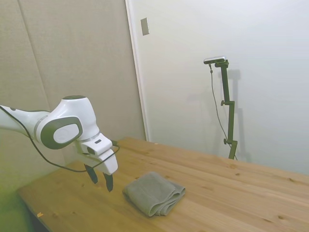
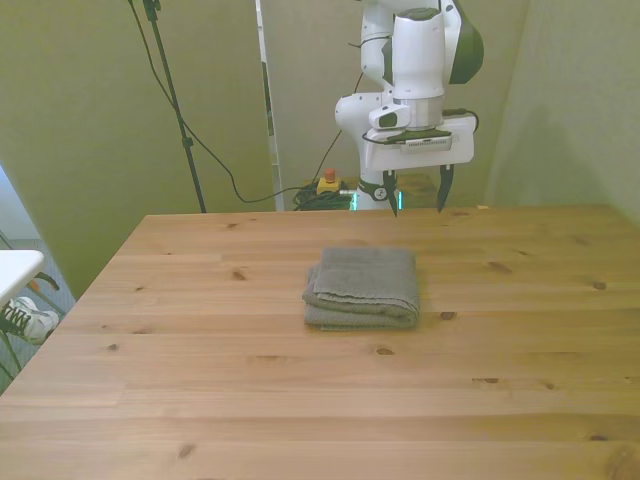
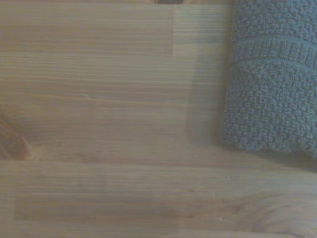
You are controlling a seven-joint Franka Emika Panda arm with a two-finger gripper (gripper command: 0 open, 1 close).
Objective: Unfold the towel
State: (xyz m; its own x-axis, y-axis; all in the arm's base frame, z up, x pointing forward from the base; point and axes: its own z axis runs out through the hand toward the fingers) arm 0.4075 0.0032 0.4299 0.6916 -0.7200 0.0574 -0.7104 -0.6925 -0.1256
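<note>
Jaws apart and holding nothing, our gripper (image 1: 101, 180) (image 2: 416, 197) hangs above the bench (image 1: 231, 193) (image 2: 200, 380) (image 3: 99, 99), near the towel (image 1: 153, 193) (image 2: 362, 286) (image 3: 275, 74) but clear of it. We see the towel lying folded on the bench, its layered edges stacked.

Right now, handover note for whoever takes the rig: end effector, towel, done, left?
End effector: open, empty, hanging above the table behind the towel's far edge, not touching it.
Towel: folded in a compact stack near the table's middle, layered edges facing the camera in the front view; one corner shows in the wrist view.
Done: nothing, no grasp yet.
Left: come down, pinch the top layer's edge, pull it open flat.
</note>
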